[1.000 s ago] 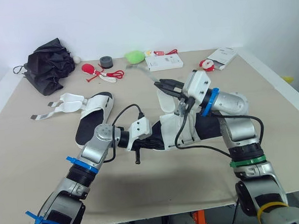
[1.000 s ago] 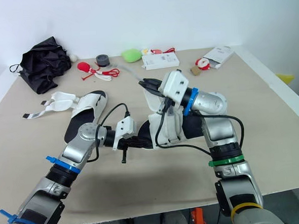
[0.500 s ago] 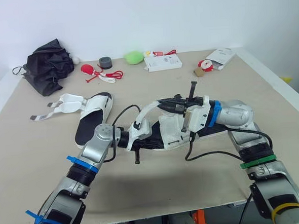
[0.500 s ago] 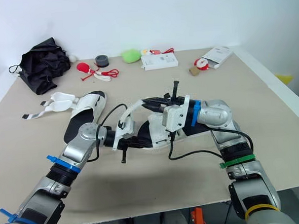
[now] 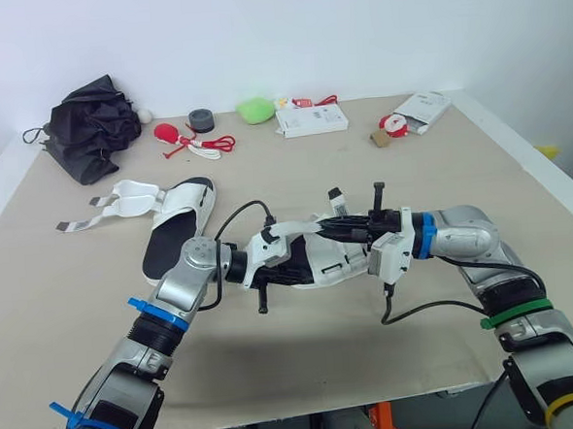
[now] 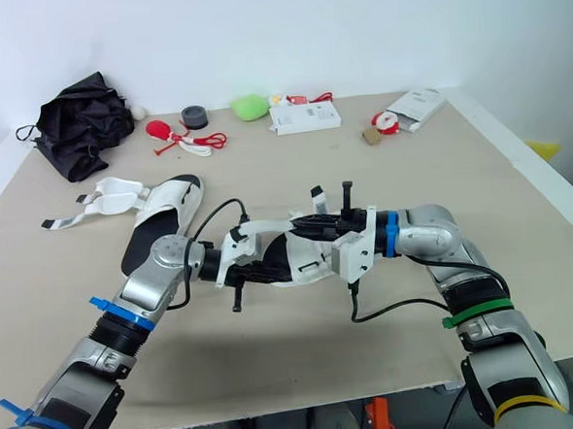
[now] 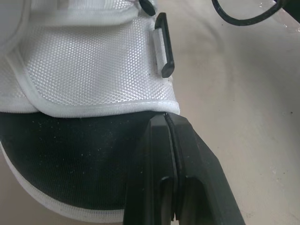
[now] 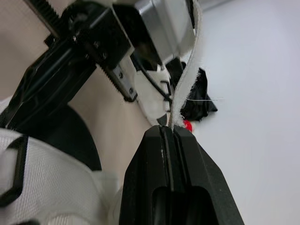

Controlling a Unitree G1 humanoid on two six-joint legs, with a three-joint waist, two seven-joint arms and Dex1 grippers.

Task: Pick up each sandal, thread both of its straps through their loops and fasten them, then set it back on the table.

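At mid-table, between the two arms, located the worked sandal [image 5: 333, 262], lying lengthwise and low, either resting on the table [image 5: 67, 286] or held just above it; contact not determinable. Found the left gripper [image 7: 167, 118] clamped tight on the sandal's sole edge, just beneath the white mesh upper and near a black loop [image 7: 164, 47]. Found the right gripper [image 8: 168, 130] pinched fully together on a white strap [image 8: 183, 79], with the webbing caught at the tips. Compared against one second ago: observed the right arm brought down from a raised, bent posture to a low, nearly level reach. Observed the strap no longer hauled high above the sandal but held in a shallow arc above the left gripper, its free end sticking out past the right gripper's tips. Observed no change in the left arm's hold. Judged the lowering as carrying the strap's free end down toward the upper, for fastening or for feeding through a loop; unable to confirm which, or whether already threaded. Unable to tell the second strap's condition. Noted the other sandal [image 5: 175, 221] well apart at the robot's left, flat on the table, straps splayed open. Assessed progress as under halfway: fastening, set-down and the entire second sandal outstanding.
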